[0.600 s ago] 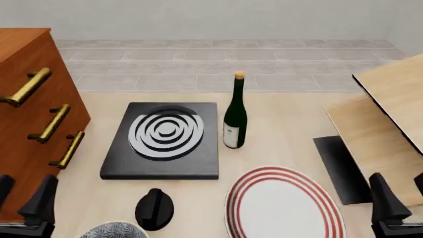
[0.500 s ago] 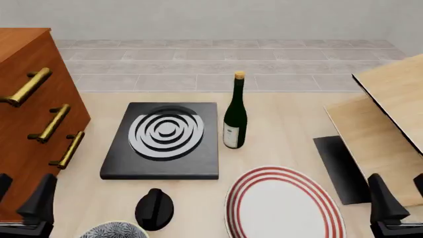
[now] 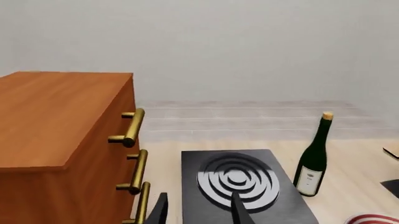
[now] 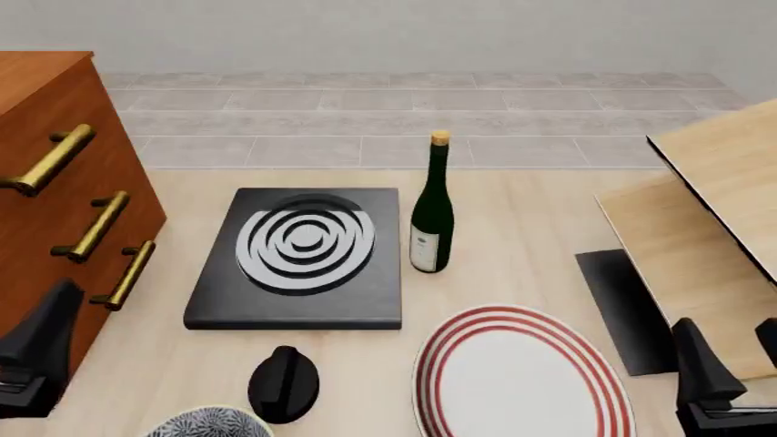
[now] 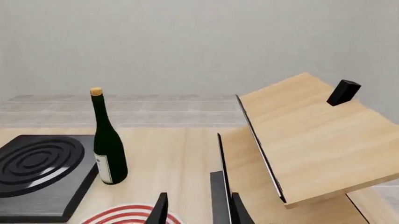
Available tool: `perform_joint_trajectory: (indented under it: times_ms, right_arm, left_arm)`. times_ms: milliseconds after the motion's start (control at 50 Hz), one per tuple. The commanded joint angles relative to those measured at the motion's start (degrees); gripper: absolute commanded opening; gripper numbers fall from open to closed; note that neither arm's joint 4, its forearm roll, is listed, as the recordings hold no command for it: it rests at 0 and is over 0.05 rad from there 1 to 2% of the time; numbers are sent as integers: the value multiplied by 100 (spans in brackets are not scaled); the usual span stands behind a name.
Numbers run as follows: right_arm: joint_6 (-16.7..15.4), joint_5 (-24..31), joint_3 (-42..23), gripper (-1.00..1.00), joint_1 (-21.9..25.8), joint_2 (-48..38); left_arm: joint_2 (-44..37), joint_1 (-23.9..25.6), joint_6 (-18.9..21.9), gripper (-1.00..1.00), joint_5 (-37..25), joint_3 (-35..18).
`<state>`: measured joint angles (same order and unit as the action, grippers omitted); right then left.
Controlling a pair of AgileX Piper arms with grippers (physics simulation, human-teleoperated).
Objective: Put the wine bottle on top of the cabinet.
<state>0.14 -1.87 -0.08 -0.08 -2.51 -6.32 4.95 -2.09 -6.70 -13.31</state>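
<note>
The tall dark green glass wine bottle [image 4: 431,214] is standing upright, cork pointing up, on the pale wooden table [image 4: 522,237], just right of the black ringed slab [image 4: 301,259]. Grey tiled floor [image 4: 364,118] is lying beyond. Both the left gripper [image 3: 196,210] and the right gripper [image 5: 196,210] are hanging spread apart, grasping nothing.

Bright, even, diffuse light; shadows on the worktop [image 4: 534,237] barely show; renders sharp throughout; no glare, blur or edge distortion.
</note>
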Motion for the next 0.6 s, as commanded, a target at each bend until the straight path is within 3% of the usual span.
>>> perform_joint_trajectory:
  times_ms: [20, 220, 300, 320, 420, 600]
  right_arm:
    - [10, -29, 6, 100, 1, -42]
    - [13, 20, 2, 100, 3, 7]
    - [15, 15, 3, 100, 10, 2]
    - [20, 11, 0, 100, 11, -5]
    - [14, 10, -4, 100, 17, -8]
    - [3, 31, -35, 100, 14, -11]
  left_arm:
    - [-530, 459, -273, 100, -301, -728]
    - [-841, 789, -232, 100, -282, -1041]
    - [-1257, 1031, -524, 100, -261, -1189]
    - [-1257, 1070, -365, 100, -243, -1272]
    - [-1593, 1300, -345, 100, -83, -1486]
    - [-2788, 1986, -65, 100, 491, -1845]
